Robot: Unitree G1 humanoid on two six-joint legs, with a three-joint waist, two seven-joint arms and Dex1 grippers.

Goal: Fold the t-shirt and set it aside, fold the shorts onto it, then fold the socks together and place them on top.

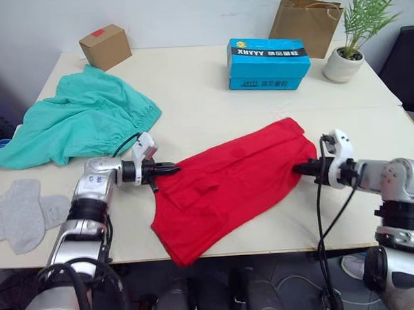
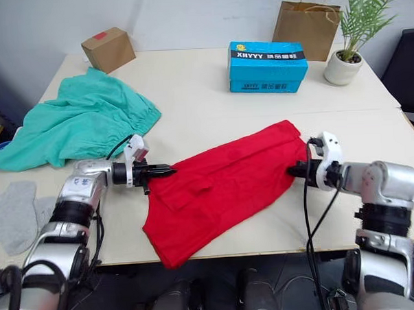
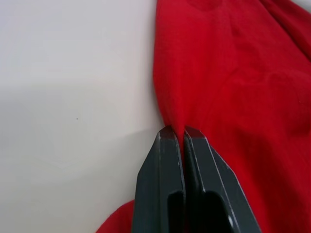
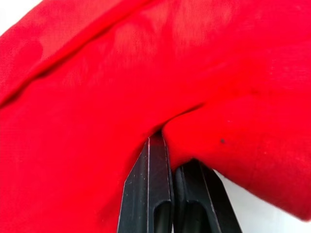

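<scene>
Both wrist views show fingers (image 3: 177, 133) (image 4: 165, 141) clamped on the t-shirt (image 1: 229, 188) edges.

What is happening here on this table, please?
A humanoid robot is working on the red t-shirt, which lies partly folded across the front of the table. The left gripper is shut on the shirt's left edge, and the right gripper is shut on its right edge. The teal shorts lie crumpled at the far left, and the grey socks lie at the near left corner, both not yet folded.
</scene>
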